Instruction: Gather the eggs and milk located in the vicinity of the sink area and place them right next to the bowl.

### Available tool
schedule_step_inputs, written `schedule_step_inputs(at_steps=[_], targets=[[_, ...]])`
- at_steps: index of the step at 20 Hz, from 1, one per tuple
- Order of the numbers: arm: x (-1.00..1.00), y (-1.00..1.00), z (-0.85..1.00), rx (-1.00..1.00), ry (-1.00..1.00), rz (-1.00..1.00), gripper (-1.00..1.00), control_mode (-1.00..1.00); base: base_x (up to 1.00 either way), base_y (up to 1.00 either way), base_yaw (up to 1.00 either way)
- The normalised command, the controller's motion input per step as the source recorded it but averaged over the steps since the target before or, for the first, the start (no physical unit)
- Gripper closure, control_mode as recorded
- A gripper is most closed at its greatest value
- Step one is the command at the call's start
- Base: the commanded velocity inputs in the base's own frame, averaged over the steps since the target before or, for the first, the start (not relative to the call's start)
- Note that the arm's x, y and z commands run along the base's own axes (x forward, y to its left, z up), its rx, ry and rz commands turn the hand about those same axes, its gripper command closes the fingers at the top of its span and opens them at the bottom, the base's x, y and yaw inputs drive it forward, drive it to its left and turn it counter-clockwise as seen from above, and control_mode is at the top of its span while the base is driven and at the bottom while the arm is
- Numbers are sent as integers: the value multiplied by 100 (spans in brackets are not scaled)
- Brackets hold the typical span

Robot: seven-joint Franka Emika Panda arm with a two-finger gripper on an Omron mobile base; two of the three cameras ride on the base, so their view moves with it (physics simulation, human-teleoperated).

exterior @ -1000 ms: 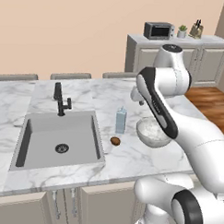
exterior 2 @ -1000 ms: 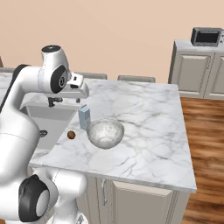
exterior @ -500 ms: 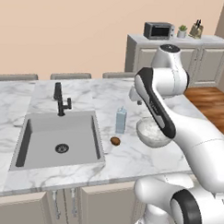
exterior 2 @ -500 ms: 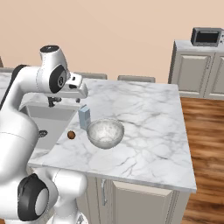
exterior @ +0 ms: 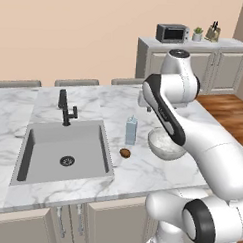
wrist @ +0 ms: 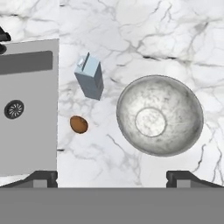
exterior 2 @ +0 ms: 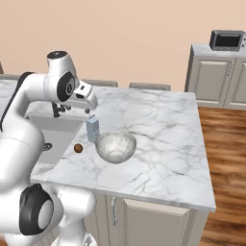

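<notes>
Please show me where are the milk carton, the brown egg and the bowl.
milk carton (wrist: 90, 78): hand view, on its blue side.
egg (wrist: 78, 124): hand view, on its middle.
bowl (wrist: 186, 103): hand view, on its inner wall.

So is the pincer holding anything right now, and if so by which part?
Nothing is held. The pincer stands open above the counter, while the milk, the egg and the bowl all rest below it.
</notes>
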Motion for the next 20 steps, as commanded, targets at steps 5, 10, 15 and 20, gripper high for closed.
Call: schedule_step_inputs(at_steps=[5,10,15,20], targets=[[7,0,-11,6,0,-11,-100,-100,0,0,0],[7,3,-9,4,0,-8,-100,-100,0,0,0],[7,9,-17,0,1,-6,-100,-100,0,0,0],[9,9,-20,0,1,-4,-100,-100,0,0,0]])
